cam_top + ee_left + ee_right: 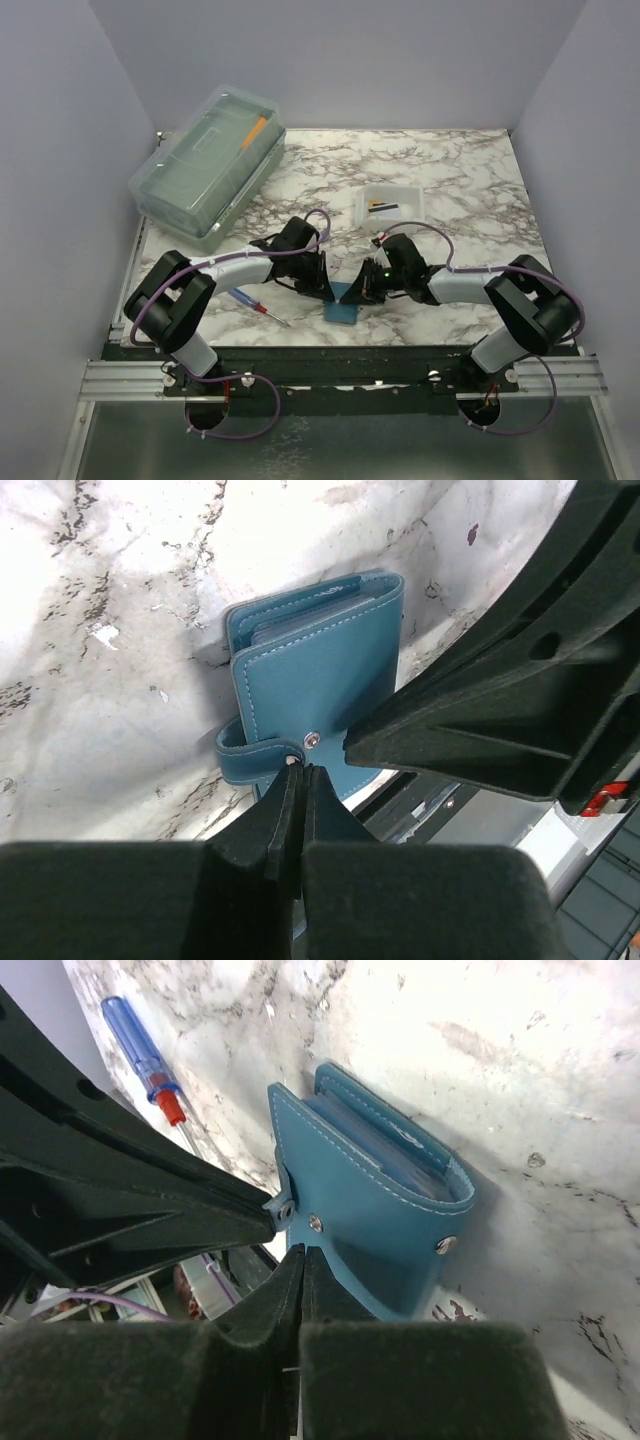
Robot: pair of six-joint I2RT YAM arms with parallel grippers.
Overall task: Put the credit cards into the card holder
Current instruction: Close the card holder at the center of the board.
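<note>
1. A clear plastic lidded box (210,165) with rounded corners sat at the upper left of the overhead frame, on the marble-patterned table (480,190).
2. A screwdriver (255,303) with a translucent blue handle and a red collar lay at lower left, just below the left forearm in the frame.
3. The left arm reached inward from lower left with its elbow raised. The left gripper (298,772), its padded fingers pressed together, pinched the end of the snap tab (245,752).
4. The card holder (343,307), teal stitched leather with metal studs, sat at lower centre between both grippers, its cover slightly parted from the inner pockets.
5. The right gripper (301,1252) pointed in from the right, fingers pressed together and tips touching the cover just below a stud. Whether any leather lay between them could not be told.
6. The credit cards (385,208) lay in a small translucent white tray (405,195) above centre, well apart from the holder.
</note>
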